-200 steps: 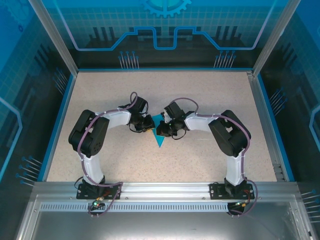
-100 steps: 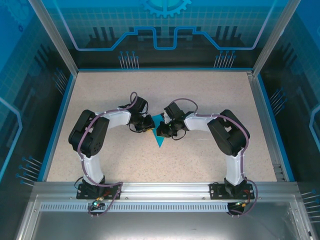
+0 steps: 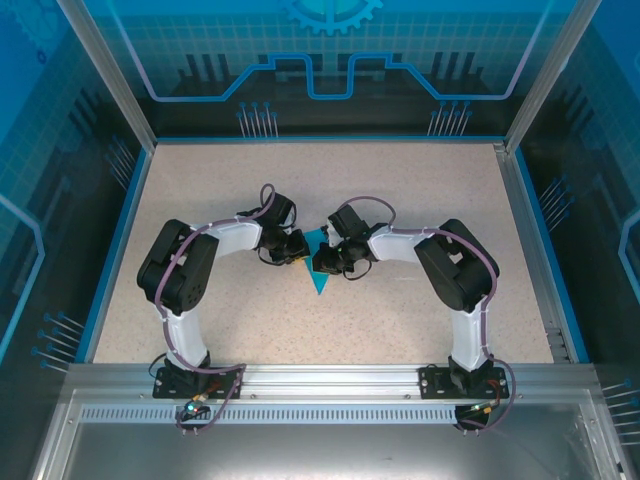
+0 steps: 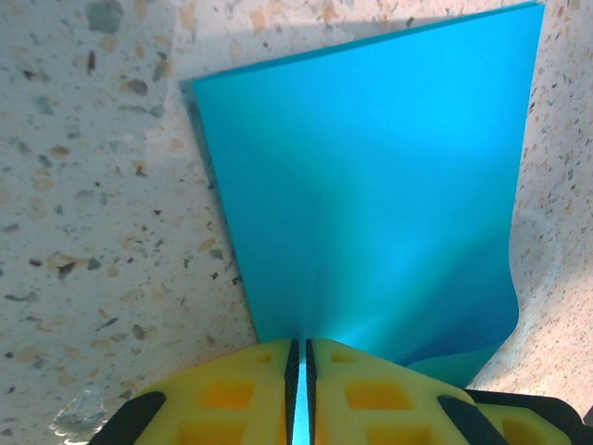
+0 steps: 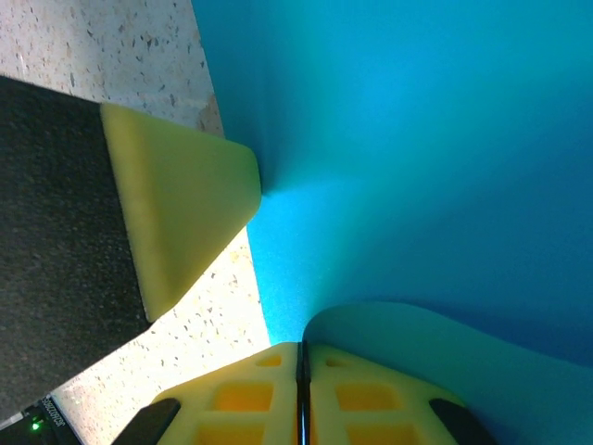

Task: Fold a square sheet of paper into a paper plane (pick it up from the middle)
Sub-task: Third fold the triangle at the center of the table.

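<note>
Paper plane [image 4: 371,185], part-folded, on bench [image 4: 93,185]. Left pincer [image 4: 298,357]: slightly open, pressing on it; right pincer [image 5: 302,360]: clamped shut on its edge. Likely risk: pulls tear it or skew the creases.

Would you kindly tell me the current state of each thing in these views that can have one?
Thin teal-blue paper sheet: pinched by the right tool, held down by the left, curled up beside the grip.
Left tool: slightly open, pressing on the paper sheet.
Right tool: shut on the paper sheet.
</note>
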Robot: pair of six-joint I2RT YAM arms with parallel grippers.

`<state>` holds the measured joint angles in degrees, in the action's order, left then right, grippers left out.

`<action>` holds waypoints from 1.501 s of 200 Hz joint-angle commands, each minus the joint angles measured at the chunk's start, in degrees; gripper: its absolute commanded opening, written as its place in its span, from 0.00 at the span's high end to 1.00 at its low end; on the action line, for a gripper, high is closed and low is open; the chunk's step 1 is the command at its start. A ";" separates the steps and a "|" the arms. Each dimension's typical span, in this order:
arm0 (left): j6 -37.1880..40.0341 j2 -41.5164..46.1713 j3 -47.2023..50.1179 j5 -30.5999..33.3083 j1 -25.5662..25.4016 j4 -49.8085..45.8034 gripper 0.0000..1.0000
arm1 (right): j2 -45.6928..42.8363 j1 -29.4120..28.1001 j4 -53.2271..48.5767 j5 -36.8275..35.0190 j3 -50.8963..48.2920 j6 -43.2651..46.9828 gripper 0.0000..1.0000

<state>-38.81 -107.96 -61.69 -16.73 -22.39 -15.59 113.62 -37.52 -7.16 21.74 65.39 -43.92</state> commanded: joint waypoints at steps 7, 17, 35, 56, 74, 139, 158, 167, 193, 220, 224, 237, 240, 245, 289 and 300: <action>1.18 -1.81 -0.27 -0.03 -0.54 -2.02 0.86 | 1.24 -0.77 1.60 1.02 1.33 0.36 0.90; 1.15 -1.81 -0.27 -0.06 -0.54 -2.03 0.86 | 1.30 -0.80 1.51 1.01 1.28 0.43 0.90; 1.19 -1.89 -0.27 -0.10 -0.54 -1.96 0.86 | 1.49 -0.76 1.66 1.27 1.32 0.67 0.90; 1.14 -1.90 -0.22 -0.10 -0.53 -1.99 0.86 | 1.65 -0.80 1.51 1.58 1.48 1.50 0.90; 1.19 -1.90 -0.34 -0.06 -0.59 -2.07 0.86 | 1.90 -0.76 0.75 1.50 1.84 2.21 0.90; 1.10 -1.34 -0.75 -0.06 -0.58 -2.46 0.86 | 3.36 -0.81 -1.77 0.91 2.55 3.50 0.89; 0.98 -0.29 -0.96 -0.12 -0.63 -2.77 0.86 | 3.62 -0.75 -2.88 -0.05 2.63 3.71 0.88; 0.88 0.31 -1.23 -0.06 -0.63 -3.07 0.86 | 3.71 -0.80 -3.51 -0.57 2.73 3.84 0.87; 0.66 2.42 -1.50 0.53 -0.55 -3.47 0.85 | 3.48 -0.80 -4.36 -1.80 2.43 3.82 0.87; 0.89 1.86 -1.76 -0.44 -0.55 -2.88 0.85 | 1.81 -0.80 -3.56 -2.62 1.63 3.25 0.87; 0.85 1.52 -1.77 -0.96 -0.55 -2.58 0.85 | 1.60 -0.79 -3.50 -2.66 1.67 3.23 0.87; 0.76 0.63 -1.76 -2.77 -0.54 -1.31 0.86 | 1.02 -0.79 -3.28 -2.83 1.67 3.11 0.88; 0.63 0.53 -1.77 -2.98 -0.58 -1.10 0.86 | 0.92 -0.79 -3.30 -2.82 1.68 3.02 0.88; 0.50 0.33 -1.76 -3.10 -0.58 -0.90 0.86 | 0.75 -0.75 -3.38 -2.91 1.63 2.94 0.88; 0.84 -1.99 -2.45 -2.25 -0.63 -2.49 0.86 | -0.68 -0.87 -3.48 -3.81 0.63 2.44 0.88; 0.71 -2.57 -2.39 -2.20 -0.59 -2.67 0.87 | -0.81 -0.89 -3.37 -3.78 0.38 2.27 0.88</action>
<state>-38.83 -108.53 -62.70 -17.85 -22.68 -16.62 114.69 -37.89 -8.14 20.49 67.11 -41.12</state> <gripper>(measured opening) 0.137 0.118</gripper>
